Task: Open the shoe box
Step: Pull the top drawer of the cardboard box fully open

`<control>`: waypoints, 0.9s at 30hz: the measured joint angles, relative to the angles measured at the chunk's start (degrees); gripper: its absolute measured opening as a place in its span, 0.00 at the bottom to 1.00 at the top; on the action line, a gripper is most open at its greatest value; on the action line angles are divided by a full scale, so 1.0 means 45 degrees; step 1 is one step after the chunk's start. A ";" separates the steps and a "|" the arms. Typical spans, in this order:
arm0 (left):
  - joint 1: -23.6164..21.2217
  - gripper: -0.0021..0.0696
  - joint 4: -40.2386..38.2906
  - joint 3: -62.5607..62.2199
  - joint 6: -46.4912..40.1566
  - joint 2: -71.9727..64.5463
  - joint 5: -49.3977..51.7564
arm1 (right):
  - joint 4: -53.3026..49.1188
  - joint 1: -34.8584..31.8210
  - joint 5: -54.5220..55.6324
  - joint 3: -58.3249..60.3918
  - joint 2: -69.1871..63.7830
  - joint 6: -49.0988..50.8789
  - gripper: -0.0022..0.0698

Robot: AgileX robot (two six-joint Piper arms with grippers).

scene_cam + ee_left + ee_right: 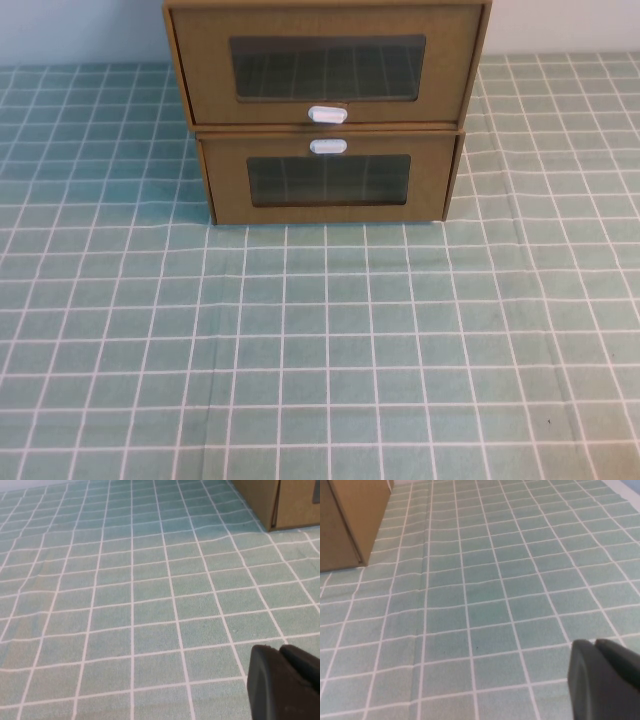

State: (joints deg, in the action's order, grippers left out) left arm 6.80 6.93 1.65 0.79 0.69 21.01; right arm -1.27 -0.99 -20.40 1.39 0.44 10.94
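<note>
Brown cardboard: 2 rectangular boxes are stacked at the far middle of the table, the upper brown cardboard shoe box [200,70] sitting directly on the lower brown cardboard shoe box [225,180]. Each front carries 1 dark see-through rectangular window, upper window [327,68] and lower window [328,180]. Each also has 1 small white oval pull tab: the upper tab [327,114] is at the bottom edge of its front, the lower tab [328,146] at the top edge of its front, so the 2 tabs sit just beside each other across the seam. Both fronts look closed, and nothing touches either tab. The stack stands on a teal checked tablecloth with white grid lines [320,340]. Neither arm appears in the high view. The left gripper [279,652], black, shows in its wrist view over bare cloth, its jaws pressed together on nothing; a corner of the lower box [260,500] is well apart from it. The right gripper [595,645], black, likewise over bare cloth, has its jaws fully together and empty, with the lower box corner [350,520] well apart.
</note>
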 joint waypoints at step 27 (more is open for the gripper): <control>0.0000 0.02 -0.0490 -0.0361 0.0141 0.0030 -1.6370 | 0.0458 0.0000 1.7317 -0.0255 0.0082 0.0452 0.01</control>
State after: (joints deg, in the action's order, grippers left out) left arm 6.80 4.72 0.02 1.43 0.82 -52.66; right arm 0.79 -0.99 57.53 0.24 0.81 12.97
